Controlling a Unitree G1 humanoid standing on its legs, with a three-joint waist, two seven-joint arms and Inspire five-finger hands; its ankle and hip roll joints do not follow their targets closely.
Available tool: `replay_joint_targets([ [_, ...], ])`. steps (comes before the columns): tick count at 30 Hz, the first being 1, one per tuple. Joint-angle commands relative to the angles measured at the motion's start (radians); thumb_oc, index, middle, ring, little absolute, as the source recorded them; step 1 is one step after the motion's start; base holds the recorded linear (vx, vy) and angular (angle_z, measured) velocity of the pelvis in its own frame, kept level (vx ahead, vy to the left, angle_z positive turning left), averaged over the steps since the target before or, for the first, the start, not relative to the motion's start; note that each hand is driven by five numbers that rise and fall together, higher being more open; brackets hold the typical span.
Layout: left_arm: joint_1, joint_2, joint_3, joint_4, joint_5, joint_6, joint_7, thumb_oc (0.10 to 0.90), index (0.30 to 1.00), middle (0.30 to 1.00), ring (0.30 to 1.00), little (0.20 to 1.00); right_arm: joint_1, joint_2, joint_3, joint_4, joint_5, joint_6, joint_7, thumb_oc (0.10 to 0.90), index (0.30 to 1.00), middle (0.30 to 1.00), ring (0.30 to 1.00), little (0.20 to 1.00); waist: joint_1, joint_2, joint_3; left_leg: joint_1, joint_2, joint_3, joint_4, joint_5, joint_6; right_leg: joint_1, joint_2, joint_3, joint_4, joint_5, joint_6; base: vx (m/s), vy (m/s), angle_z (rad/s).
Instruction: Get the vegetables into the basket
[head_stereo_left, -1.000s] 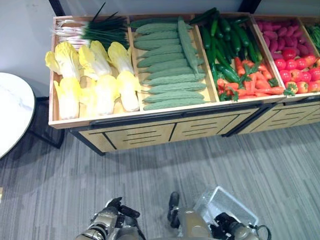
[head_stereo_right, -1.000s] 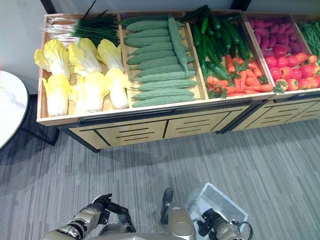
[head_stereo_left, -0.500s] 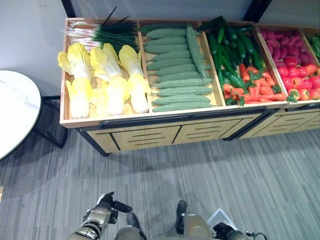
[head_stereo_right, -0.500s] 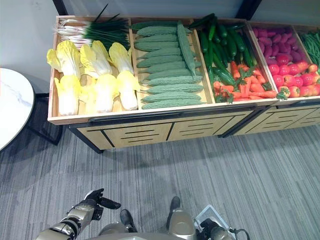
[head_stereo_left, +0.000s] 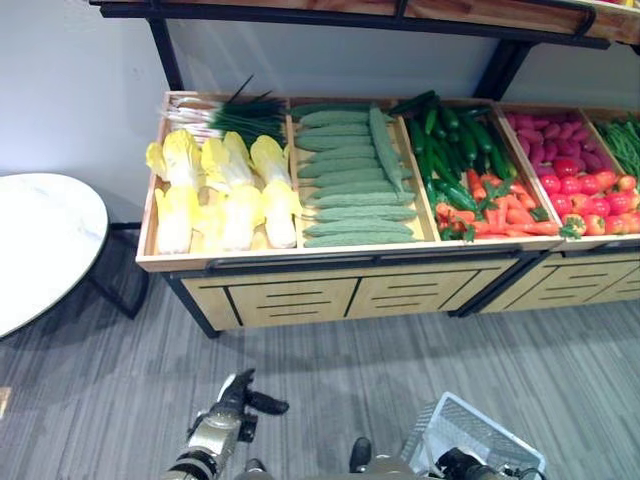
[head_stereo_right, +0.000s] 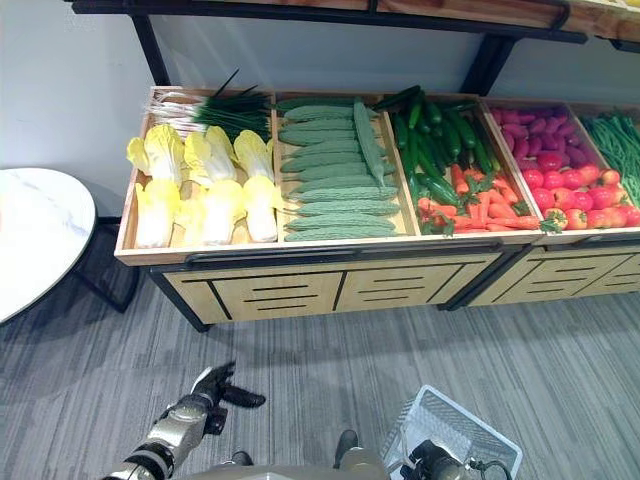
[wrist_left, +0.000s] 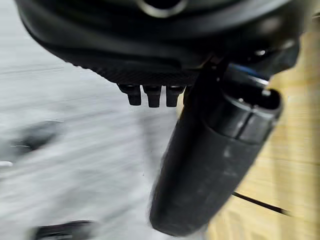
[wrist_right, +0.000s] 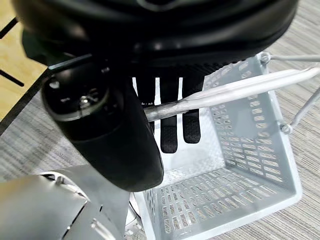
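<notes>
A wooden produce stand (head_stereo_left: 350, 262) holds pale yellow cabbages (head_stereo_left: 215, 190), scallions (head_stereo_left: 225, 115), light green gourds (head_stereo_left: 350, 190), dark cucumbers (head_stereo_left: 450, 140), carrots (head_stereo_left: 500, 215), red peppers (head_stereo_left: 585, 190) and purple tubers (head_stereo_left: 545, 135). A grey plastic basket (head_stereo_left: 475, 440) with nothing in it hangs low on my right. My right hand (wrist_right: 170, 125) is shut on the basket's handle (wrist_right: 235, 90), which crosses the fingers. Low on my left, my left hand (head_stereo_right: 205, 392) is held over the floor, well short of the stand, open with its thumb out.
A round white table (head_stereo_left: 40, 245) stands at the left beside the stand. A dark-framed upper shelf (head_stereo_left: 350, 10) overhangs the crates. Green beans (head_stereo_left: 625, 140) lie at the far right. Grey carpet (head_stereo_left: 330, 360) stretches between me and the stand's drawers.
The camera has tipped up, so the stand sits lower and smaller and the upper shelf shows. More of the basket shows at the lower right. The left hand has risen slightly.
</notes>
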Motion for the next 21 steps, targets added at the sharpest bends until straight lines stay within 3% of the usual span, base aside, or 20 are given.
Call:
replay_joint_targets([
  [1, -0.037, 0.059, 0.037, -0.236, -0.011, -0.101, -0.029, 0.9, 1.0, 1.0, 1.0, 1.0, -0.048, -0.032, -0.055, -0.025, 0.026, -0.031, -0.009, 0.4, 0.3, 0.3, 0.3, 0.3, -0.007, -0.02, 0.029, 0.0, 0.004, -0.063, -0.037, 0.039, -0.039, 0.075, -0.045, 0.033, -0.043, 0.059, 0.088, -0.04, -0.086, 0.05],
  [4, -0.011, 0.089, 0.076, -0.361, -0.01, -0.13, -0.032, 0.9, 1.0, 1.0, 1.0, 1.0, -0.041, -0.038, -0.079, -0.011, 0.024, -0.036, -0.01, 0.4, 0.3, 0.3, 0.3, 0.3, -0.006, -0.009, 0.022, -0.004, 0.012, -0.067, -0.047, 0.055, -0.049, 0.077, -0.039, 0.03, -0.06, 0.065, 0.085, -0.03, -0.061, 0.09],
  [10, 0.009, 0.18, 0.184, -0.597, 0.168, -0.159, 0.013, 0.9, 1.0, 1.0, 1.0, 1.0, -0.015, -0.038, -0.108, 0.025, 0.02, -0.045, -0.012, 0.4, 0.3, 0.3, 0.3, 0.3, -0.007, 0.011, -0.002, 0.021, 0.018, -0.067, -0.055, 0.052, -0.064, 0.114, -0.031, 0.021, -0.09, 0.061, 0.085, 0.02, -0.041, 0.01],
  [15, -0.043, 0.228, 0.244, -0.623, 0.345, -0.155, 0.138, 0.9, 1.0, 1.0, 1.0, 1.0, -0.015, -0.038, -0.107, 0.04, 0.021, -0.05, -0.033, 0.4, 0.3, 0.3, 0.3, 0.3, -0.018, 0.023, -0.022, 0.036, 0.023, -0.063, -0.059, 0.052, -0.073, 0.126, -0.024, 0.025, -0.1, 0.058, 0.083, 0.02, -0.024, 0.0],
  [21, -0.253, 0.434, 0.177, -0.527, 0.65, -0.09, 0.221, 0.9, 1.0, 1.0, 1.0, 1.0, -0.031, -0.053, -0.085, 0.055, 0.013, -0.059, -0.05, 0.4, 0.3, 0.3, 0.3, 0.3, -0.057, 0.048, -0.053, 0.054, 0.029, -0.042, -0.063, 0.055, -0.084, 0.133, -0.012, 0.042, -0.112, 0.059, 0.081, 0.0, -0.003, -0.01],
])
